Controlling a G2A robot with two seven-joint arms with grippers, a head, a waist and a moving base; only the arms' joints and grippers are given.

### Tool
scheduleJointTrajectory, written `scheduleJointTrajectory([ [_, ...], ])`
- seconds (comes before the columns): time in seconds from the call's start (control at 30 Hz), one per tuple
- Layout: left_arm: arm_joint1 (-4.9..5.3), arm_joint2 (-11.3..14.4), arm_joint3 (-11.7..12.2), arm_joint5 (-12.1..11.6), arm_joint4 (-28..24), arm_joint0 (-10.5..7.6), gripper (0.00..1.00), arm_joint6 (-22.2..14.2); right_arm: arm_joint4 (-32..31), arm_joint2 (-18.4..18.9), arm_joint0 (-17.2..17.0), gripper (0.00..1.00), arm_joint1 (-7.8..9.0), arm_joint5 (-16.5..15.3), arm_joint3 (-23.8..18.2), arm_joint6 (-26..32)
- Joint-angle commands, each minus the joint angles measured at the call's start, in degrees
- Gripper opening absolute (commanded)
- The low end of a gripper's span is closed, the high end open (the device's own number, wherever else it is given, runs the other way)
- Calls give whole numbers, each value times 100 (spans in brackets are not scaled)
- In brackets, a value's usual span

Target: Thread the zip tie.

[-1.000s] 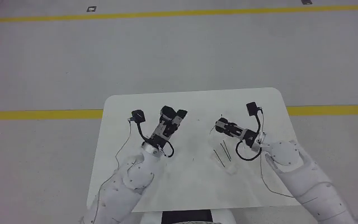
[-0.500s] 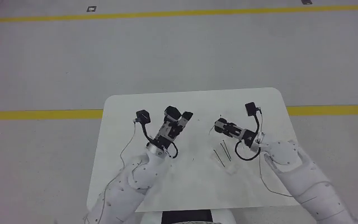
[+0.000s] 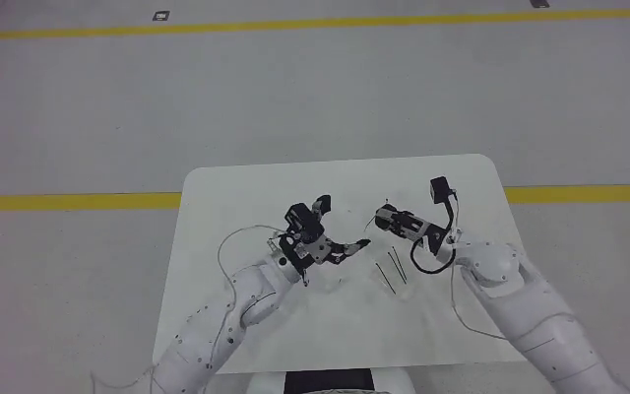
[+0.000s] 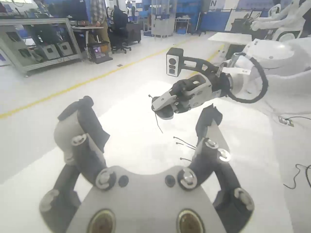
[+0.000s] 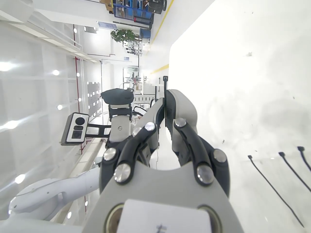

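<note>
Over table [image 3: 212,295] centre: left gripper [image 4: 145,109] gaping, empty, swung nearer right gripper [image 5: 166,103], pinching zip tie [image 5: 165,86].

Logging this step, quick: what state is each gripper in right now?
Left gripper: open, holding nothing.
Right gripper: closed on a zip tie.

Workshop scene: a white table [image 3: 394,335] with rounded corners is seen on a pale grey floor [image 3: 315,98] crossed by yellow lines [image 3: 295,22]. Behind it, a metal-framed workbench [image 4: 36,37], black office chairs [image 4: 120,25], blue storage racks [image 4: 187,3] and a green plant [image 5: 124,36] are pictured.
</note>
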Motion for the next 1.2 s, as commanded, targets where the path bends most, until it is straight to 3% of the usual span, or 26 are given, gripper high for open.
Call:
scheduleJointTrajectory([
  [0.0,0,0,0,-6,-18,0,100,-3,-2,1,-1,0,1,-2,-2,-3],
  [0.1,0,0,0,-6,-18,0,100,-3,-2,1,-1,0,1,-2,-2,-3],
  [0.17,34,130,-14,23,938,-139,100,-599,-33,-12,-19,0,-10,2,-27,-68],
  [0.23,40,241,-154,237,1460,-144,100,-877,-45,-27,-34,0,-30,-17,-67,-148],
  [0.37,97,464,-159,473,1604,-323,100,-1139,82,-39,-63,0,-76,-174,-98,-259],
  [0.53,196,776,47,1021,1604,-470,100,-889,174,-88,-28,0,-138,-331,-62,-326],
  [0.6,210,840,82,1110,1604,-517,100,-761,197,-103,-6,0,-158,-358,-41,-312],
  [0.9,203,850,86,1076,1516,-503,100,-732,135,-103,18,0,-166,-381,-31,-315],
  [1.17,114,769,410,743,86,-447,100,33,456,-69,-54,0,-221,-654,12,-166],
])
